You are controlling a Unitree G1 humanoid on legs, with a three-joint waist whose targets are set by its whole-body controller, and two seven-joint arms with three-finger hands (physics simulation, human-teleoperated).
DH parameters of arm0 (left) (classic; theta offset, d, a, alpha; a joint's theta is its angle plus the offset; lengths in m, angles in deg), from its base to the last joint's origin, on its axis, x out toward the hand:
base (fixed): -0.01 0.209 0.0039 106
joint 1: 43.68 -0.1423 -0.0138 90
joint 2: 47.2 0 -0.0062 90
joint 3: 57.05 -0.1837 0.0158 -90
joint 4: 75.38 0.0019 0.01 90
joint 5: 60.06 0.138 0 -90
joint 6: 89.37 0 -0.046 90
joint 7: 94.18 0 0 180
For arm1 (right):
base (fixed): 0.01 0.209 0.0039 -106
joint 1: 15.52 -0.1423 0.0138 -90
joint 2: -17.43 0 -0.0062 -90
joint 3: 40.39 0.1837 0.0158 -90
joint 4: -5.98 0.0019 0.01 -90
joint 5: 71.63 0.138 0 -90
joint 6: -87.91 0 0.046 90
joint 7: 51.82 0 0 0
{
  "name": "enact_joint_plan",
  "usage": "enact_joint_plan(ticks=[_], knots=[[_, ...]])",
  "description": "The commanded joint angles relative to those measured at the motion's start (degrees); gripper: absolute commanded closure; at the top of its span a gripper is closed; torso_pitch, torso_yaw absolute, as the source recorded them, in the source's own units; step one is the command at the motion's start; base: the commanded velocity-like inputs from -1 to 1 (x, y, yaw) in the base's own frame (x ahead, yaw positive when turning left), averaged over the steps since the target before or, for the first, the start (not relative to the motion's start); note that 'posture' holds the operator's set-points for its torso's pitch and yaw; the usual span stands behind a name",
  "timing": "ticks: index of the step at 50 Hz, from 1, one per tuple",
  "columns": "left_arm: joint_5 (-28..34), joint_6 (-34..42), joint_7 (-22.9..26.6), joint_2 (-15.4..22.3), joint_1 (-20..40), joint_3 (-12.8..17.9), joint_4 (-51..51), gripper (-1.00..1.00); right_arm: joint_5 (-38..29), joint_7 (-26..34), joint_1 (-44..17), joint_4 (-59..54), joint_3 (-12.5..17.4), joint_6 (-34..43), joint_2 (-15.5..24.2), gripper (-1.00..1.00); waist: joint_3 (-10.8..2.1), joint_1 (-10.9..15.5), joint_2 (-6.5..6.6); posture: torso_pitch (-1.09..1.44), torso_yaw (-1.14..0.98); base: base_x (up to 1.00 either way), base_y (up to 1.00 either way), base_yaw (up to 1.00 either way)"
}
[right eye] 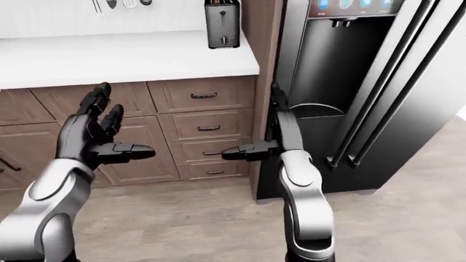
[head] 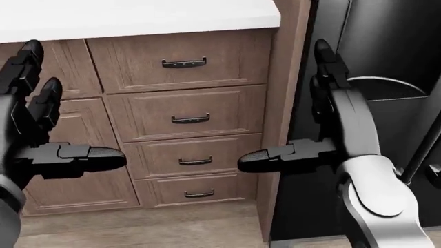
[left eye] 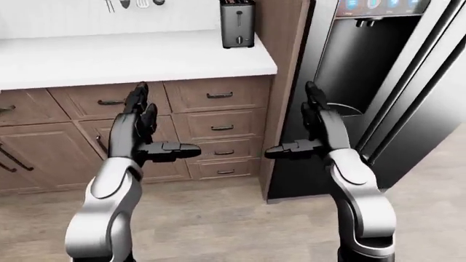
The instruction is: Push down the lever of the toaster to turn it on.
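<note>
A dark grey toaster (left eye: 237, 24) stands upright at the right end of the white counter (left eye: 109, 57), near the top of the left-eye view; its lever shows as a thin slot on the side facing me. My left hand (left eye: 146, 128) is open, fingers up and thumb pointing right, in the air before the wooden drawers. My right hand (left eye: 310, 128) is open, fingers up and thumb pointing left, before the fridge's edge. Both hands hang well below the toaster and hold nothing.
Wooden drawers (left eye: 218, 128) with dark handles fill the cabinet under the counter. A tall black fridge (left eye: 378, 82) with a dispenser stands right of a wooden side panel (left eye: 284, 82). Utensils (left eye: 131, 4) hang on the wall above the counter. The floor is wood (left eye: 218, 224).
</note>
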Motion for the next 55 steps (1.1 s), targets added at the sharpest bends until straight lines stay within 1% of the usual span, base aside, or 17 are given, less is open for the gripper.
enact_joint_plan(ticks=[1,4,6,7,9,11,14,16,17,18,20,23,30,45,46,48,55], knots=[[-0.48,-1.05,0.24,0.64,2.07,0.35,-2.21,-1.00,-0.22,-0.49,-1.10,1.72,0.30,-2.67,0.20,-1.00,-0.94,-0.19,0.12,0.00,0.00,0.00,0.43,0.00],[-0.36,-1.94,0.38,0.44,1.36,0.27,-1.95,-1.00,-0.15,-0.56,-0.65,1.94,0.28,-2.76,0.14,-1.00,-0.89,-0.24,-1.81,0.00,0.00,0.00,0.42,0.00],[-0.26,-2.03,0.35,0.33,1.27,0.05,-1.91,-1.00,0.01,-0.45,-0.31,1.57,0.55,-3.52,0.29,-1.00,-1.50,-0.32,-4.36,0.00,0.00,0.00,0.43,0.00],[-0.18,-2.18,0.38,0.26,1.19,-0.08,-1.82,-1.00,0.04,-0.49,-0.26,2.20,0.54,-2.91,0.27,-1.00,-1.26,-0.81,-2.48,0.00,0.00,0.00,0.43,0.00],[-0.10,-2.05,0.45,0.14,1.11,-0.30,-1.97,-1.00,0.07,-0.54,-0.06,2.14,0.48,-3.18,0.26,-1.00,-1.79,-0.30,-3.56,0.00,0.00,0.00,0.43,0.00],[0.01,-2.27,0.55,0.07,1.05,-0.35,-1.83,-1.00,0.04,-0.52,0.03,1.56,0.39,-3.82,0.29,-1.00,-2.33,-0.09,-3.44,0.00,0.00,0.00,0.34,0.00],[0.11,-2.27,0.63,0.01,1.02,-0.32,-1.84,-1.00,-0.14,-0.53,0.23,1.31,0.32,-4.25,0.33,-1.00,-0.96,-0.67,-0.06,0.00,0.00,0.00,0.06,0.00],[0.12,-2.21,0.63,-0.04,1.08,-0.36,-1.89,-1.00,-0.21,-0.51,0.35,0.84,0.27,-4.87,0.28,-1.00,-1.83,-0.80,4.80,0.00,0.00,0.00,0.00,0.00],[0.11,-2.08,0.62,-0.02,1.23,-0.32,-1.87,-1.00,-0.29,-0.45,0.43,0.85,0.11,-4.93,0.23,-1.00,-0.28,-0.20,1.36,0.00,0.00,0.00,0.00,0.00],[0.11,-1.94,0.61,0.01,1.30,-0.33,-1.98,-1.00,-0.37,-0.37,0.37,1.03,0.07,-4.80,0.25,-1.00,-0.49,-0.18,1.61,0.00,0.00,0.00,0.00,0.00],[-0.07,-1.23,0.42,0.03,1.80,-0.28,-2.37,-1.00,-0.42,-0.33,-0.12,1.12,0.29,-4.42,0.31,-1.00,-0.94,0.30,0.38,0.00,0.00,0.00,0.00,0.00],[-0.08,-1.38,0.42,-0.04,1.72,-0.40,-2.33,-1.00,-0.54,-0.34,-0.37,1.90,0.27,-3.42,0.31,-1.00,-0.99,1.05,-2.89,0.00,0.00,0.00,0.00,0.00],[-0.05,-1.28,0.37,-0.13,1.95,-0.70,-2.22,-1.00,-0.84,-0.26,-0.45,1.98,0.05,-3.24,0.25,-1.00,-1.53,1.09,-0.85,0.00,0.00,0.00,0.00,0.00],[-0.16,-1.39,0.20,-0.39,2.13,-0.97,-2.12,-1.00,0.23,0.11,-0.96,2.42,0.28,-3.62,0.08,-1.00,-2.43,0.90,-0.37,0.00,0.00,0.00,0.00,0.00],[-0.12,-1.43,0.15,-0.45,2.07,-1.04,-2.12,-1.00,0.31,0.09,-1.11,2.68,0.28,-3.30,0.11,-1.00,-3.46,0.76,-0.13,0.00,0.00,0.10,0.00,0.00],[-0.10,-1.14,-0.04,-0.56,2.32,-1.26,-2.25,-1.00,0.28,0.07,-3.01,2.70,0.09,-1.72,0.34,-1.00,-1.71,0.71,-0.13,0.00,0.00,0.11,0.00,0.00],[-0.49,0.11,-0.95,-0.84,4.15,-1.79,-2.22,-1.00,1.02,-0.41,-8.11,2.45,0.31,1.48,0.88,-1.00,-0.62,0.36,-0.71,0.00,0.00,0.17,0.00,0.00]])
